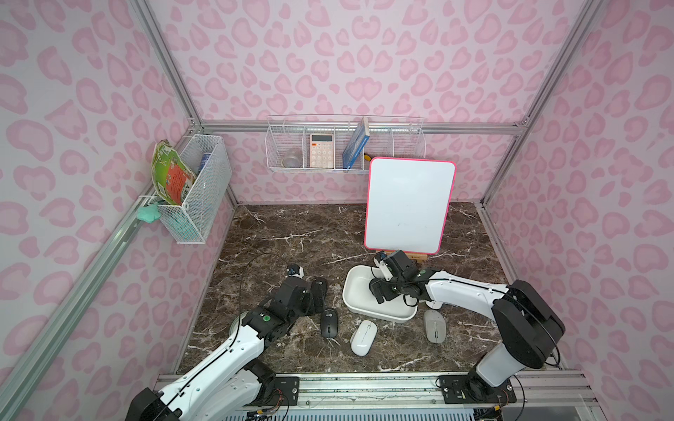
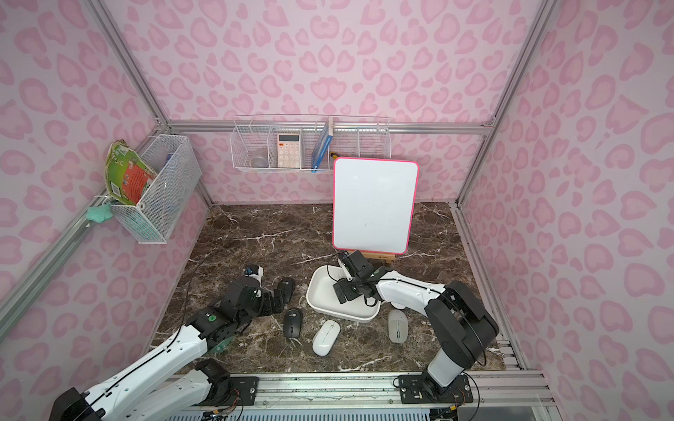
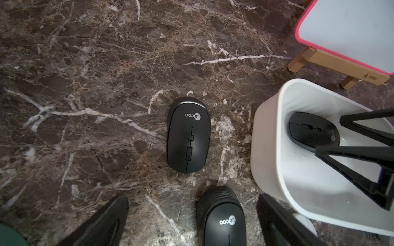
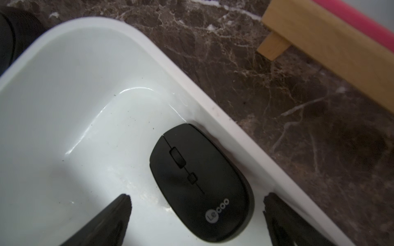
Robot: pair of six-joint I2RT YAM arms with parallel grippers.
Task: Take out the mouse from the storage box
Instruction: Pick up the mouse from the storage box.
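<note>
Right claw [image 4: 197,198] was wide open, a finger on either side of the mouse [image 4: 200,183] with gaps showing, so no grip yet. The mouse was matte black with a scroll wheel, a small square button and a grey Lecoo badge. It lay flat in the glossy white storage box [image 4: 64,74], snug against the wall, lower middle of the frame. Left claw [image 3: 191,204] was open too, over the table [image 3: 85,85].

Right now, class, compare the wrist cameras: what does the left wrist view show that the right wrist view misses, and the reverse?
Only the left wrist view: two loose black mice on the marble table outside the storage box, the far mouse and the near mouse between the open left gripper's fingers. Only the right wrist view: the boxed mouse whole and unblocked, close beside the box's wall. Both: the box, that mouse, the open right gripper, the wooden stand.
</note>
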